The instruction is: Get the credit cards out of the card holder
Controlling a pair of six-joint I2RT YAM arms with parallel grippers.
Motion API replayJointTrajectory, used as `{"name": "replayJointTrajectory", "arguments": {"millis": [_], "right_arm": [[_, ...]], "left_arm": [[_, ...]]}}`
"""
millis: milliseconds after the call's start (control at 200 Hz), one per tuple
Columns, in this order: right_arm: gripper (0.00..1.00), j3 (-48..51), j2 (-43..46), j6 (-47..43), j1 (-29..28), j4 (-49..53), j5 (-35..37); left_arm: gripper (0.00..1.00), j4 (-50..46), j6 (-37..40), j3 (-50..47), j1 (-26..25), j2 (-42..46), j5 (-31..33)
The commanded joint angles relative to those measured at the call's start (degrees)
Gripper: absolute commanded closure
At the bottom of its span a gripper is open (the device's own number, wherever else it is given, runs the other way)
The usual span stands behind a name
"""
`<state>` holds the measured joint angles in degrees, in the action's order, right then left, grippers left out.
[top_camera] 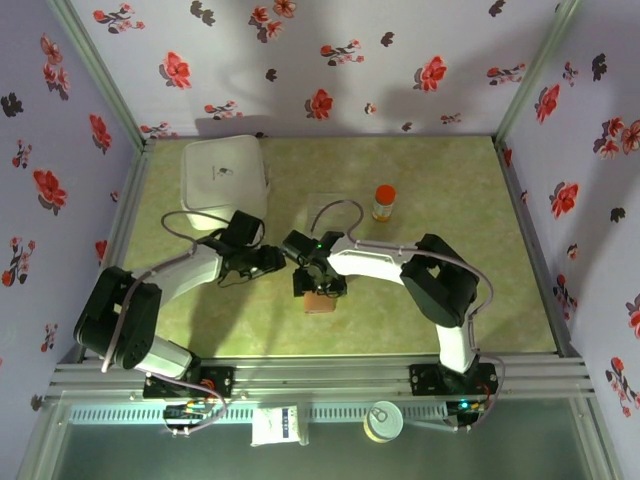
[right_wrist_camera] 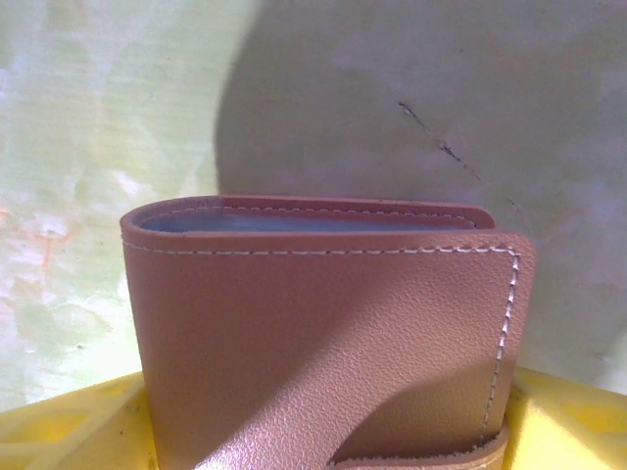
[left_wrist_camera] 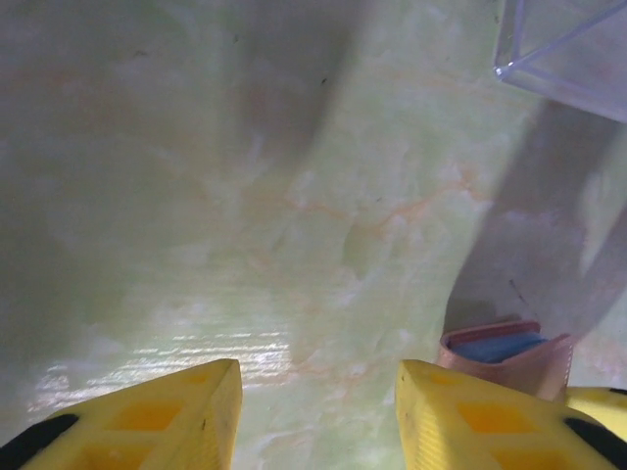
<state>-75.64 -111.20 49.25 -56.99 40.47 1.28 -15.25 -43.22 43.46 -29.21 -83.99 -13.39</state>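
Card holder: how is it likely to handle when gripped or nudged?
The card holder looks like soft stitched leather, so it probably flexes under squeeze. Its grained surface should give decent grip. Apparently lying flat, it would likely slide if pushed.

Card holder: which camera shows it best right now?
Right wrist: the card holder sits close up, stitching and open top edge clear. Left wrist has it small in the lower right corner, blue showing inside. In top external it is a tiny brown patch.
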Motion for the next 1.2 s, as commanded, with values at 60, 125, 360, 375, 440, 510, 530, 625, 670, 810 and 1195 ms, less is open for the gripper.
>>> {"name": "replayJointTrajectory", "arguments": {"millis": [60,125,360,375,440,510,530,625,670,810,1195], "right_arm": [[0.13,-2.9,-0.7,-3.0,0.5,2.3,-0.1],[0.11,-3.2,0.1,-3.2,0.6,2.8,0.0],[0.15,-0.6,5.7,-1.1,0.5,3.8,1.5],[0.15,-0.2,6.0,-1.0,0.6,3.7,1.5],[0.18,0.6,7.2,-0.8,0.5,3.8,1.9],[0.23,0.9,7.5,-1.0,0.5,4.2,2.4],[0.24,0.9,7.5,-1.1,0.6,4.3,2.3],[0.34,1.1,7.3,-1.5,0.6,3.8,1.3],[0.38,0.9,6.9,-1.7,0.5,3.6,0.9],[0.49,-0.9,5.1,-2.4,0.5,4.6,0.0],[0.61,-1.0,3.1,-3.2,0.5,4.5,-1.3]], "left_arm": [[0.56,0.0,0.1,-0.6,0.6,2.5,-2.5],[0.56,0.4,0.4,-0.5,0.6,2.7,-3.7],[0.60,6.2,-1.7,-2.7,0.1,3.5,-7.6],[0.60,6.7,-2.0,-2.9,0.0,3.5,-7.8],[0.62,8.2,-3.1,-3.7,-0.4,3.7,-7.9],[0.65,9.4,-4.0,-4.3,-0.9,3.7,-8.1],[0.66,9.7,-4.3,-4.4,-1.1,3.6,-8.0],[0.72,10.2,-5.3,-4.4,-2.3,3.5,-8.0],[0.75,10.4,-5.8,-4.4,-2.8,3.4,-8.0],[0.83,11.8,-7.6,-4.5,-4.0,2.5,-7.8],[0.90,13.9,-10.5,-5.2,-5.9,1.8,-7.6]]}}
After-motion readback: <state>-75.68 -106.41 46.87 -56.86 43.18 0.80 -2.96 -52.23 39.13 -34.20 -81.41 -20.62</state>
